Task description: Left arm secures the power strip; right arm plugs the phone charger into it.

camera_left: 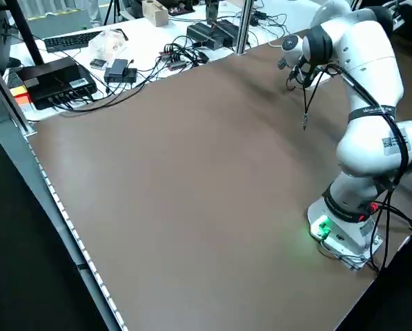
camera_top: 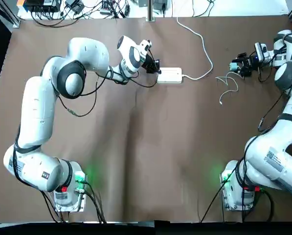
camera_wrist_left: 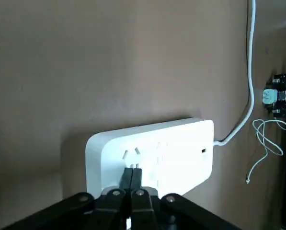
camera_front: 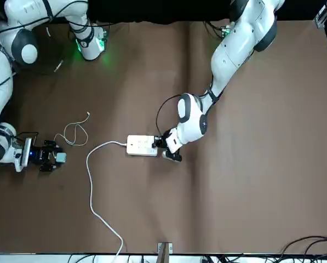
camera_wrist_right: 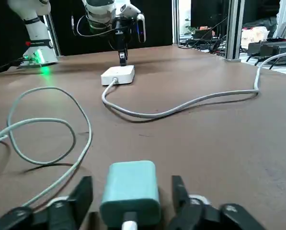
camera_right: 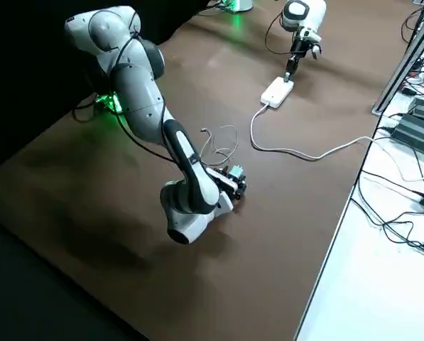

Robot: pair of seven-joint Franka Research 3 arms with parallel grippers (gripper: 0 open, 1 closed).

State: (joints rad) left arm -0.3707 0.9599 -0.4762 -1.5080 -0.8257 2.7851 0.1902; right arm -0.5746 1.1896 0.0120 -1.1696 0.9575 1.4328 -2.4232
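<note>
Holding its two fingers together, left gripper [camera_wrist_left: 133,171] is closed, tips down at strip [camera_wrist_left: 154,155] top face, right by a pair of socket slots [camera_wrist_left: 131,153] (contact looks likely, grip on the sides no). Strip lies flat on the brown table [camera_top: 150,147], mostly reaching out from left gripper toward the right arm's side. Thick white cord [camera_top: 207,54] leaves the strip end farther from left gripper, curves, then runs off over the far table edge. Small dark port [camera_wrist_left: 203,150] near that same end.

Right gripper [camera_wrist_right: 132,194] is open, low over the table, well apart from strip. Charger [camera_wrist_right: 131,191], teal, sits between its fingers, with a visible gap on each side (so not clamped). Can't tell if charger touches the table. Thin white cable [camera_wrist_right: 129,225] joins charger at the end nearer the gripper body; its loops [camera_top: 228,83] lie on the table just beside right gripper, on the side toward strip, loose end out too.

Charger is out of the socket. Beyond both grippers, past the far table edge: white bench [camera_right: 382,270] with black wires [camera_right: 389,224] and dark boxes [camera_right: 416,135].
</note>
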